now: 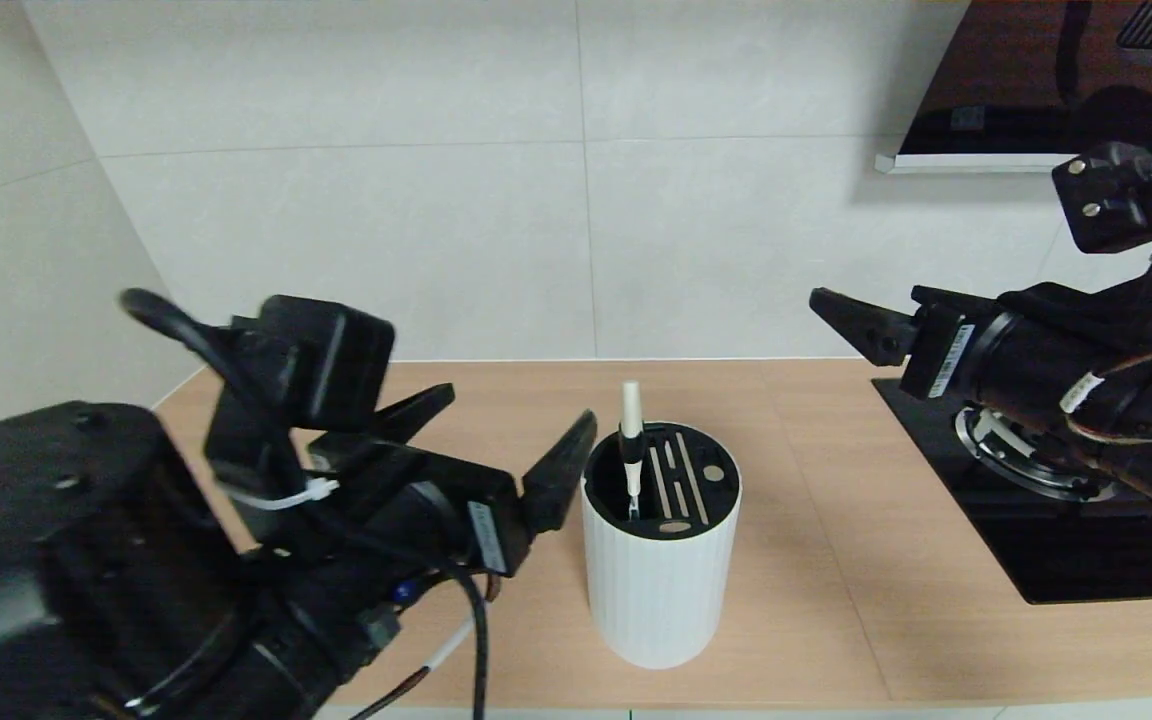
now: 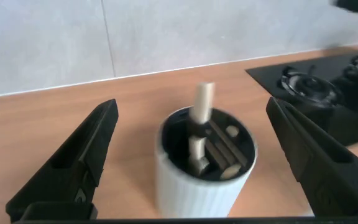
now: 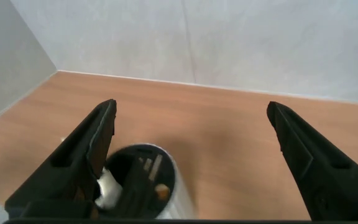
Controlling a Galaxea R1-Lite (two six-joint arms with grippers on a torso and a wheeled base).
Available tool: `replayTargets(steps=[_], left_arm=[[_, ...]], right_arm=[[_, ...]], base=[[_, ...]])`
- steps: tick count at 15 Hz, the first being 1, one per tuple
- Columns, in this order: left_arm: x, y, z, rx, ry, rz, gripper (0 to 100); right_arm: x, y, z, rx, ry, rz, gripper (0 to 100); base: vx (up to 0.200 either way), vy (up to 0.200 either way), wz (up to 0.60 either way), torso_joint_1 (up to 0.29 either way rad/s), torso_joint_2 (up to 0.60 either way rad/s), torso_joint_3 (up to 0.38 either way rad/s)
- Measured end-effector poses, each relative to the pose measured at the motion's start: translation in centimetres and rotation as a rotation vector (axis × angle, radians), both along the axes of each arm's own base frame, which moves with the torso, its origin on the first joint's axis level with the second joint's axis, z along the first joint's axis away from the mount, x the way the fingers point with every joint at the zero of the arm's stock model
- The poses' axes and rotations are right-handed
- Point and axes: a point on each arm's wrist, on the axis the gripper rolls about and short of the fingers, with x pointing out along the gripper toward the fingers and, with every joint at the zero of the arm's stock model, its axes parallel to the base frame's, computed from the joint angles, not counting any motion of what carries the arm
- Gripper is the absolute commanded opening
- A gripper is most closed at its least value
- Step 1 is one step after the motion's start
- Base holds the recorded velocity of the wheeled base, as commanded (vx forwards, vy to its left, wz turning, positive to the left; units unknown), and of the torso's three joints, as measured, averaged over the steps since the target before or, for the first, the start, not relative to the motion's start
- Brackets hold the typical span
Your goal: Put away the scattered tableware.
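Note:
A white ribbed cylindrical holder (image 1: pixel 658 570) with a black slotted top stands on the wooden counter near its front edge. One utensil with a white handle and a black band (image 1: pixel 630 425) stands upright in a slot. My left gripper (image 1: pixel 496 445) hangs open just left of the holder at rim height, holding nothing. In the left wrist view the holder (image 2: pixel 197 180) and the utensil handle (image 2: pixel 202 109) lie ahead of the left gripper (image 2: pixel 194 155). My right gripper (image 1: pixel 861 325) is raised to the right of the holder. It is open and empty (image 3: pixel 191 162).
A black cooktop (image 1: pixel 1046 540) with a round burner (image 1: pixel 1021 455) is set into the counter at the right. A dark range hood (image 1: pixel 1036 90) hangs above it. A tiled wall closes the back and left. Bare counter (image 1: pixel 836 560) lies between holder and cooktop.

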Motion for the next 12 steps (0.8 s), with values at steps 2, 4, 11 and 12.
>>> replayTargets(steps=[2,4,11,12], left_arm=[[-1.1,3.6,0.9,-0.007,-0.004,0.05,100],[-3.2,7.8,1.6,-0.02,-0.016,0.115,100],[-13.4,17.8,-1.5,-0.002,-0.029,0.307,100],[-14.7,18.3,-2.2,0.018,-0.035,0.33,100]], right_arm=[[-1.8,-1.4,0.2,-0.015,-0.025,-0.012,100],[-4.7,-3.5,0.7,-0.007,-0.058,-0.049,100],[-15.5,-12.5,-1.0,-0.015,-0.088,-0.266,100],[-17.2,-13.3,-1.6,-0.018,-0.093,-0.3,100]], base=[[0.0,0.0,0.0,0.0,0.0,0.0],[0.0,0.0,0.0,0.0,0.0,0.0],[0.0,0.0,0.0,0.0,0.0,0.0],[0.0,0.0,0.0,0.0,0.0,0.0]])
